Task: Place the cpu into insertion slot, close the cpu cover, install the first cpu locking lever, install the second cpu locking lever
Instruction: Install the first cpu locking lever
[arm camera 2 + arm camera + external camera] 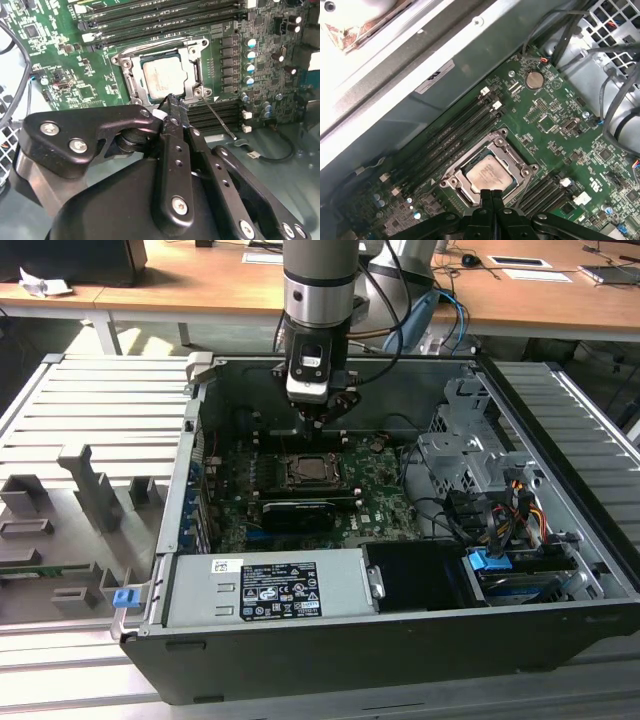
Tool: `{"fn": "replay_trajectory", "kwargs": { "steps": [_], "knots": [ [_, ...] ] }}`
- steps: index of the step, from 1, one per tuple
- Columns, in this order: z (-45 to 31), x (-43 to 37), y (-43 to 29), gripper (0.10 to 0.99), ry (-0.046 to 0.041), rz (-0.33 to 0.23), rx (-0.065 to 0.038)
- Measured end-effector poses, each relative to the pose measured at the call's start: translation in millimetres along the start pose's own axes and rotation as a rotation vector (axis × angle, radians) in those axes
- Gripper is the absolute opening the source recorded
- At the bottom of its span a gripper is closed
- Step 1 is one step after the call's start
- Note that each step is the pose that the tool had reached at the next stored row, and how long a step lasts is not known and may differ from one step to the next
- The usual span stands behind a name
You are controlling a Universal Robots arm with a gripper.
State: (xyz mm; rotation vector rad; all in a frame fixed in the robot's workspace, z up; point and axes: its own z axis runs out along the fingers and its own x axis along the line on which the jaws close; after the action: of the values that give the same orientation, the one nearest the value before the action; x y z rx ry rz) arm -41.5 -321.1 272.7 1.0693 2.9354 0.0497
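Wooden desks are seen behind the open computer case (330,660). The cpu (487,175) is already seated, with the cpu cover (194,75) lowered around it. One locking lever (219,116) is judged still unlatched. The gripper (491,196) is pinched together, empty, just above the cover's edge

**First wrist view.** We see the cpu (487,172), silvery top upward, lying flat within the square opening of the cpu cover (516,161). The cover lies down flat around it as a metal frame. The gripper (491,195) has its two black fingertips pressed together, and their tips meet at the edge of the cover. Long black memory slots (455,132) with white latches run alongside the cover on the green motherboard (555,130). We note a coin cell (534,79) well apart from the cpu, near the grey case wall (445,95). Dark cables (615,100) cross one corner of the board.
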Motion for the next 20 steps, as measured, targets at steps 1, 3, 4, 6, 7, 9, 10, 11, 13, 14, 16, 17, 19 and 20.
{"fn": "replay_trajectory", "kwargs": {
  "steps": [1, 3, 4, 6, 7, 9, 10, 11, 13, 14, 16, 17, 19, 20],
  "knots": [
    [0.0, 0.0, 0.0, 0.106, 0.0002, -0.007, 0.000],
    [0.0, 0.0, 0.0, 0.106, 0.0007, -0.020, 0.000],
    [0.0, 0.0, 0.0, 0.106, 0.0009, -0.026, 0.000],
    [0.0, 0.0, 0.0, 0.106, 0.0014, -0.039, 0.000],
    [0.0, 0.0, 0.0, 0.106, 0.0016, -0.043, 0.000],
    [0.0, 0.0, 0.0, 0.106, 0.0018, -0.051, 0.000],
    [0.0, 0.0, 0.0, 0.106, 0.0019, -0.055, 0.000],
    [0.0, 0.0, 0.0, 0.106, 0.0021, -0.060, 0.000],
    [0.0, 0.0, 0.0, 0.106, 0.0027, -0.077, 0.000],
    [0.0, 0.0, 0.0, 0.106, 0.0032, -0.091, -0.001],
    [0.0, 0.0, 0.0, 0.106, 0.0036, -0.101, -0.001],
    [0.0, 0.0, 0.0, 0.106, 0.0040, -0.112, -0.001],
    [0.0, 0.0, 0.0, 0.106, 0.0048, -0.136, -0.001],
    [0.0, 0.0, 0.0, 0.106, 0.0050, -0.141, -0.001]
  ]
}}
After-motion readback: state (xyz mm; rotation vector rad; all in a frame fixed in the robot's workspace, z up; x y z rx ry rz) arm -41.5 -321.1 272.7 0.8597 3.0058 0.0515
